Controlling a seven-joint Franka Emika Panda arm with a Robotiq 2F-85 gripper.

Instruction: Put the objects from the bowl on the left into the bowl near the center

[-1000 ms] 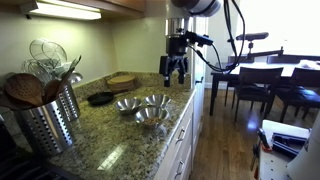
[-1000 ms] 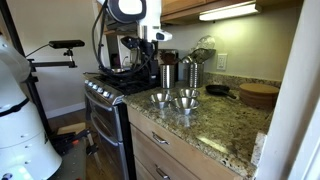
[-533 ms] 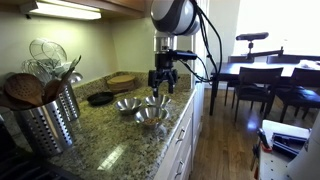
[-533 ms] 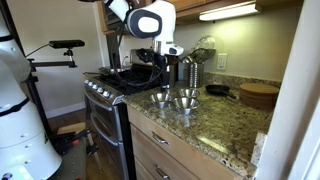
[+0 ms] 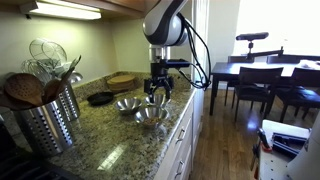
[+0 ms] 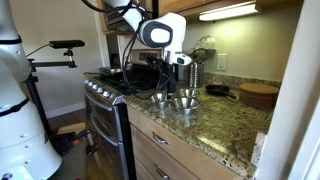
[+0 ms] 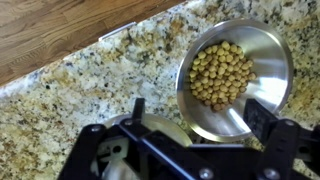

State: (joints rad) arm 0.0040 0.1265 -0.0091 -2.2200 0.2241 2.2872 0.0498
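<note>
Three steel bowls stand close together on the granite counter in both exterior views. In the wrist view one bowl (image 7: 262, 95) holds a heap of small tan round beans (image 7: 220, 72). A second bowl (image 7: 165, 128) shows only partly, under the gripper body, and its contents are hidden. My gripper (image 7: 197, 115) is open and empty, with a finger on each side of the bean bowl's near rim. In the exterior views the gripper (image 5: 157, 90) (image 6: 178, 75) hangs just above the bowl group (image 5: 150, 115) (image 6: 185, 102).
A metal utensil holder (image 5: 50, 118) with wooden spoons and whisks stands on the counter. A dark pan (image 5: 100, 98) and a round wooden board (image 5: 121, 80) lie behind the bowls. The counter edge (image 5: 185, 108) is close by. A stove (image 6: 105, 90) adjoins the counter.
The arm has come down and swung in over the counter, bringing the open gripper from high beside the bowls to just above them.
</note>
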